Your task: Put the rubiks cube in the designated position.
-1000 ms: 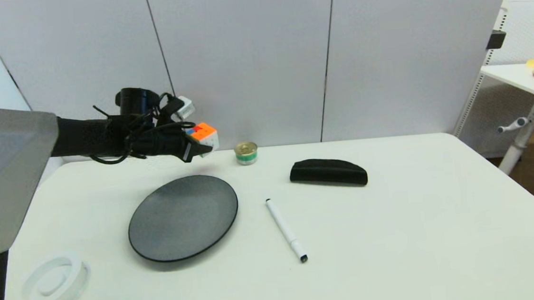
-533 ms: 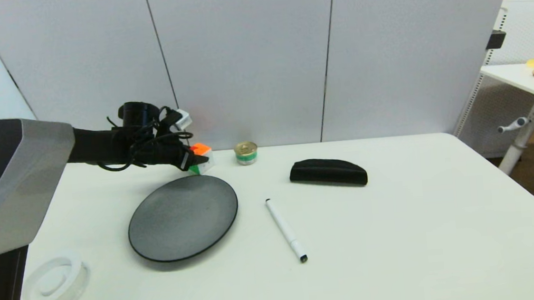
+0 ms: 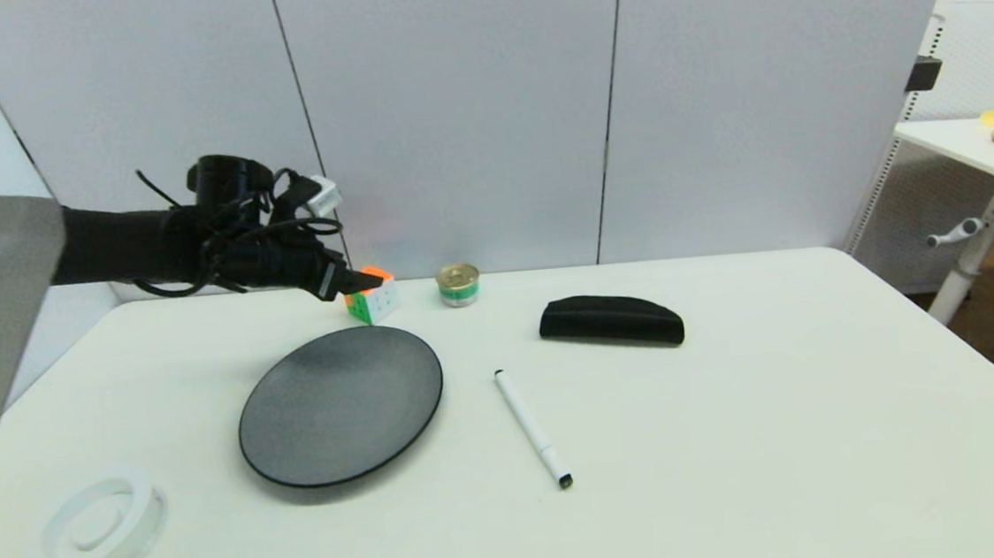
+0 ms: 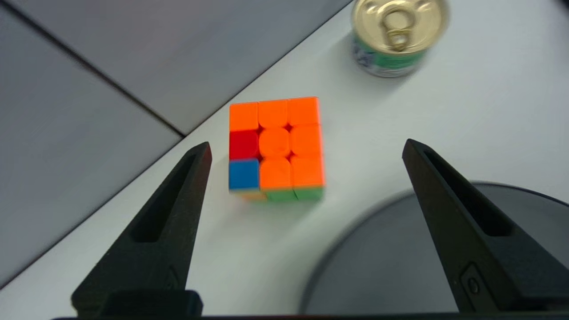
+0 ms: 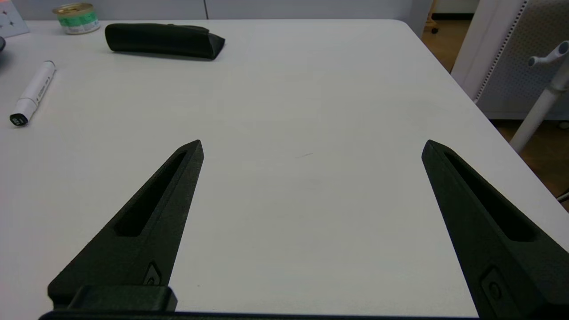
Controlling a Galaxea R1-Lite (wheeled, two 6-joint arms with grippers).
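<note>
Left end effector (image 4: 306, 149) fingers spread wide, gripping nothing, hovering above the rubiks cube (image 4: 275, 149); cube sits orange face up on the worktop (image 3: 737, 402) below and between the fingers, clear of both, no long axis; dark plate (image 3: 340, 405) just beside, can (image 3: 458, 284) near; right end effector (image 5: 311, 146) also open, parked well apart; release looks done, retreat likely next.

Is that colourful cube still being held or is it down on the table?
Down on the table. The cube rests on the white tabletop, and the left end effector is open above it, touching nothing.
</note>
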